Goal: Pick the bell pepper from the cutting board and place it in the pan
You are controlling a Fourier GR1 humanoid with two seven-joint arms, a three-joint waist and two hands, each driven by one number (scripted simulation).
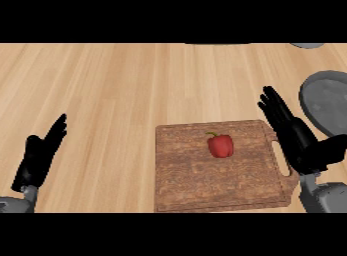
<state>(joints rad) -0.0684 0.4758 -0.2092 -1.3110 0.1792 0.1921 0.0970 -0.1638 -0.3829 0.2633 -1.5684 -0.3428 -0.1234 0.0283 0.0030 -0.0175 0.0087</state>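
One red bell pepper (pixel 220 145) lies untouched near the middle of one brown wooden cutting board (pixel 198 182) on the light wooden table (pixel 109 85). One round grey pan (pixel 337 107) sits at the right edge. There are two black hands. The right hand (pixel 300 142) is at the board's right edge with straight fingers and its thumb spread. The left hand (pixel 39 157) rests flat-fingered at lower left.

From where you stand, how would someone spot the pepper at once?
Find the brown cutting board on the pale counter, left of the grey pan. Near its middle lies the bell pepper, the only red thing there, with a small stem.
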